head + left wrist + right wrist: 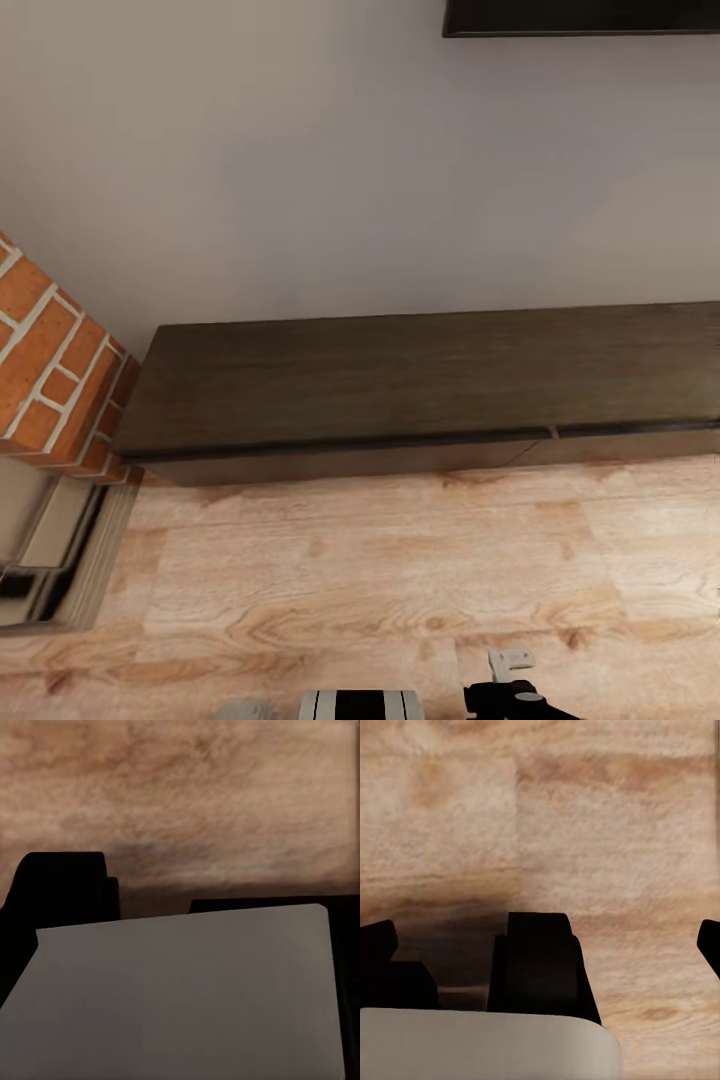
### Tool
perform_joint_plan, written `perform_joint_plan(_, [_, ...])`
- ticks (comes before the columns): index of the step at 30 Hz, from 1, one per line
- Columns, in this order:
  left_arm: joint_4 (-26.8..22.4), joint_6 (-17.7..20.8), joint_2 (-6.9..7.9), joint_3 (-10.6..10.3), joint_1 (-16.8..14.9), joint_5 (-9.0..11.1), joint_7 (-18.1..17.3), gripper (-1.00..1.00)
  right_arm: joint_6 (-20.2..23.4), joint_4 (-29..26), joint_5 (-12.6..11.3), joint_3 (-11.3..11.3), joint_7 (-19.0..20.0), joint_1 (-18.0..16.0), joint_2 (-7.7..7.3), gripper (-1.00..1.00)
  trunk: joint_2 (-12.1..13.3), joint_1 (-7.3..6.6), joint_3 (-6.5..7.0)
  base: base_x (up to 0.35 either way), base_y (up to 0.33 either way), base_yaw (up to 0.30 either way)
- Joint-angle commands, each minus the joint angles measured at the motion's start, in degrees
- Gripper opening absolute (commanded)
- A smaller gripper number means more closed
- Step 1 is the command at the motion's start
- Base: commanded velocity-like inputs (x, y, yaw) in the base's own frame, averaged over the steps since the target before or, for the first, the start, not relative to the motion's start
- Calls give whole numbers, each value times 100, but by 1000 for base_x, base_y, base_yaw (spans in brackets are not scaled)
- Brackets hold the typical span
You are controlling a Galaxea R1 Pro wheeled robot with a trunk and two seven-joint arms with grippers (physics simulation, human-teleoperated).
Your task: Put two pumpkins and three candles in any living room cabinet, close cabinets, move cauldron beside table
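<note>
Dark-brown cabinet [430,395] shut, beside brick fireplace [55,370]

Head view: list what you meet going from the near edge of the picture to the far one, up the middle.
Robot's own body at the near edge → wooden floor → cabinet, its fronts shut → pale wall → dark screen edge at the top.

1 cabinet [420,385], 1 brick fireplace [55,370], 1 wall-mounted TV [580,17]
</note>
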Motion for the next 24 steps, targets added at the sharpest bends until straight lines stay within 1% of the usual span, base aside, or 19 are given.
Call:
perform_joint_plan(1, [1,-1,2,0,1,1,0,100,0,0,0,0,0,1,0,100,0,0,7,0,0,-213])
perform_joint_plan(24, [-1,-1,16,0,1,-6,1,100,-47,17,-2,-8,5,7,-8,100,0,0,167,0,0,-214])
